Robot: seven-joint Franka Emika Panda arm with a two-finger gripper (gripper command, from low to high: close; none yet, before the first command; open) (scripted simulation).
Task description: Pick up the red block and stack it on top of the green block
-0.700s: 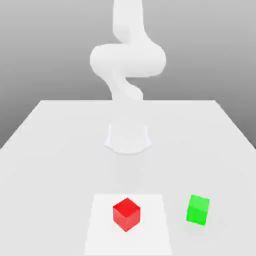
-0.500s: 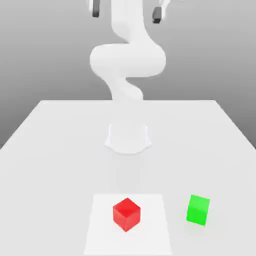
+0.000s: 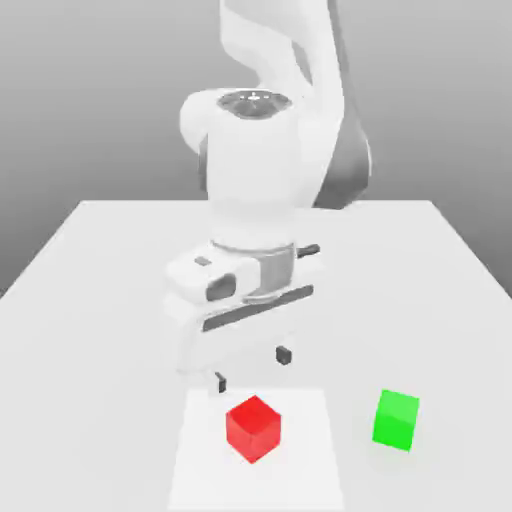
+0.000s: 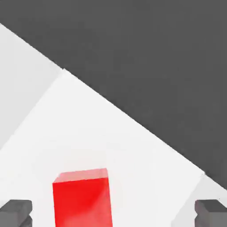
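Observation:
The red block (image 3: 253, 428) sits on a pale square patch (image 3: 200, 460) near the table's front edge. It also appears in the hand view (image 4: 83, 197), between the two dark fingertips (image 4: 15, 212). My gripper (image 3: 252, 367) hangs open just above and behind the red block, with its fingers spread wide and nothing between them. The green block (image 3: 397, 419) stands on the table at the exterior view's right of the red one, a short gap apart.
The white table (image 3: 90, 290) stretches back to the arm's base. The arm's bulky white links (image 3: 255, 190) rise over the table's middle. In the hand view the table's edge (image 4: 133, 117) runs diagonally against a dark background.
The arm has swung down from high above the table. The gripper, at the top edge half a second ago, now hovers low just behind the red block. Both blocks stay put.

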